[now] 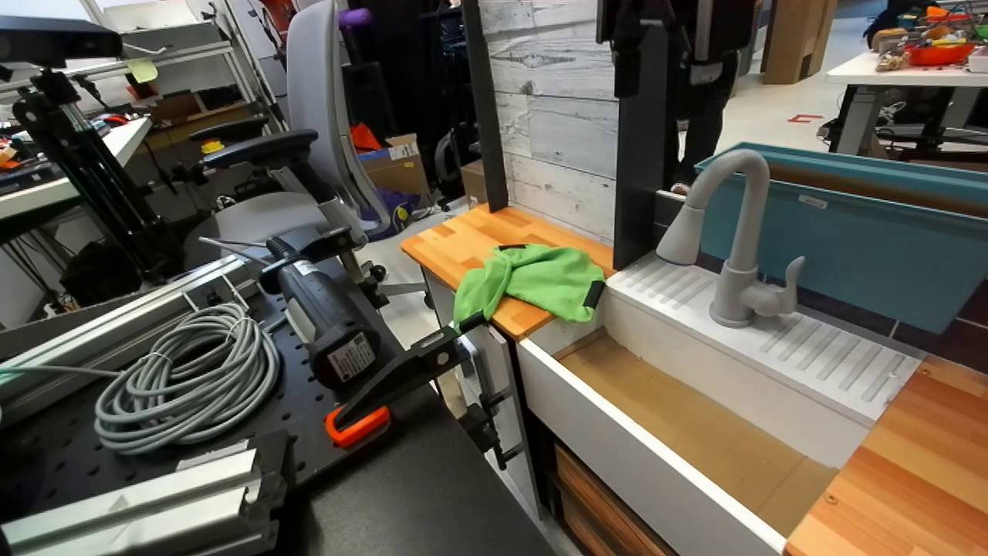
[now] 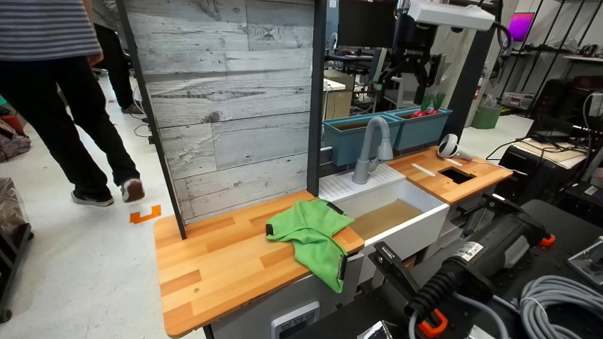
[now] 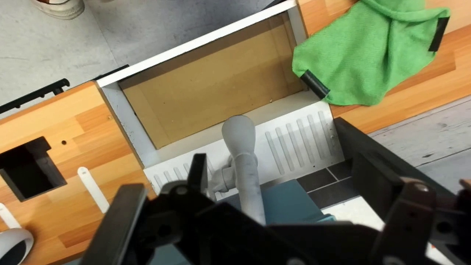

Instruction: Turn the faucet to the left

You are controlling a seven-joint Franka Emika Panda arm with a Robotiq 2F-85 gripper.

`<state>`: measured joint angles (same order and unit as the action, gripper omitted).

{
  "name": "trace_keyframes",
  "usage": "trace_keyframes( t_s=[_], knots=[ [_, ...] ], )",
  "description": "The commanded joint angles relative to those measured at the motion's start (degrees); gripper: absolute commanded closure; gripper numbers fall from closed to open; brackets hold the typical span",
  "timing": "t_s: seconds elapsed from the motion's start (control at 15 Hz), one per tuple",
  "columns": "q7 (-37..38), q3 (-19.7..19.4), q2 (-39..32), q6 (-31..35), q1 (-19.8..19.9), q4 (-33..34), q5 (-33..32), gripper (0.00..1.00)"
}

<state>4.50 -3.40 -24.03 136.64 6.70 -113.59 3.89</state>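
The faucet is a matte grey gooseneck tap in both exterior views (image 1: 741,232) (image 2: 363,162), upright on the white ridged ledge behind the sink. In the wrist view the faucet (image 3: 244,165) is seen from above; its spout head points toward the sink basin, and its side lever is left of the neck, partly hidden by a finger. My gripper (image 2: 409,75) is open and empty, higher than the faucet and above the planters, apart from the spout. Its dark fingers (image 3: 287,171) frame the lower wrist view and hide the neck's lower end. Part of it shows at an exterior view's top edge (image 1: 664,50).
White sink basin (image 1: 648,455) lies in front of the faucet. Teal planters (image 2: 421,134) stand behind it, one holding radishes. A black post (image 2: 316,99) and wood-look panel (image 2: 235,103) rise beside it. A green cloth (image 3: 364,55) and a round white device (image 2: 447,146) lie on wooden counters.
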Motion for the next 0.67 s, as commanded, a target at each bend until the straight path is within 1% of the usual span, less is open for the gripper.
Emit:
trace_keyframes(
  t_s=[0.0, 0.2, 0.53, 0.6],
  knots=[
    [-1.2, -0.3, -7.7, -0.7, 1.2, 8.3, 1.6, 0.0],
    [-1.5, 0.0, -11.5, 1.8, 2.0, 10.8, 1.9, 0.0],
    [-1.1, -0.1, -16.5, 2.9, 2.3, 14.2, 1.4, 0.0],
    [-1.2, -0.1, -17.2, 2.6, 2.3, 14.8, 1.4, 0.08]
  ],
)
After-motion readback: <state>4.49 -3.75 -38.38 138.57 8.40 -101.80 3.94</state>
